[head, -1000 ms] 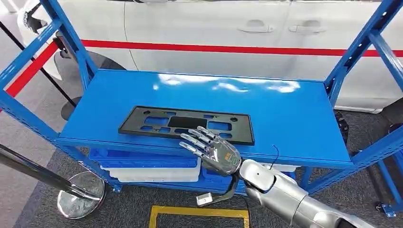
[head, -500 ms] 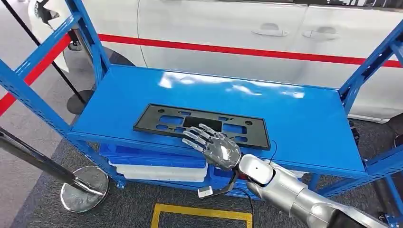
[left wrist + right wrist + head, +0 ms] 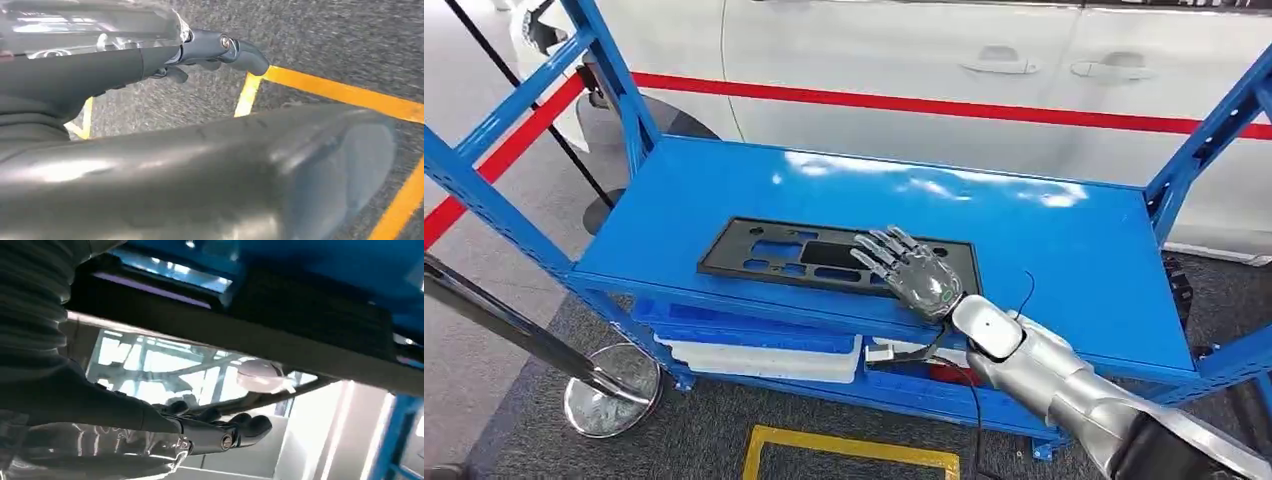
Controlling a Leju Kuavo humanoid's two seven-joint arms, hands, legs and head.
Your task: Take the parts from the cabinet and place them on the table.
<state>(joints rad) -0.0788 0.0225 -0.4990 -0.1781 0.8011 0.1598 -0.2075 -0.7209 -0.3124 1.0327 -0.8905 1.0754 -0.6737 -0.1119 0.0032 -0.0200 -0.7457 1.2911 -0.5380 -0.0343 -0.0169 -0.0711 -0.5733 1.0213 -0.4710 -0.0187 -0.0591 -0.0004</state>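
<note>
Since half a second earlier, the right hand (image 3: 914, 270) had moved forward from the shelf's front edge and now lay over the right part of the black plastic frame (image 3: 814, 256), palm down, fingers spread and stretched out flat. It gripped nothing; whether the fingertips actually touched the frame could not be told from the head view. In the right wrist view the same hand (image 3: 210, 432) showed with its dark fingers extended and slightly curled at the tips, nothing between them.

The frame, a long flat panel with several cutouts, lay on the top of the blue shelf (image 3: 1044, 250), near the front edge and left of centre. On the lower shelf beneath it sat blue and white trays (image 3: 754, 345). Behind the shelving stood a white car with a red barrier belt in front of it. A chrome stanchion base (image 3: 612, 400) stood on the grey carpet at the left.

The left hand (image 3: 220, 50) hung over the carpet and yellow floor tape (image 3: 340, 95), fingers loosely curled, holding nothing.
</note>
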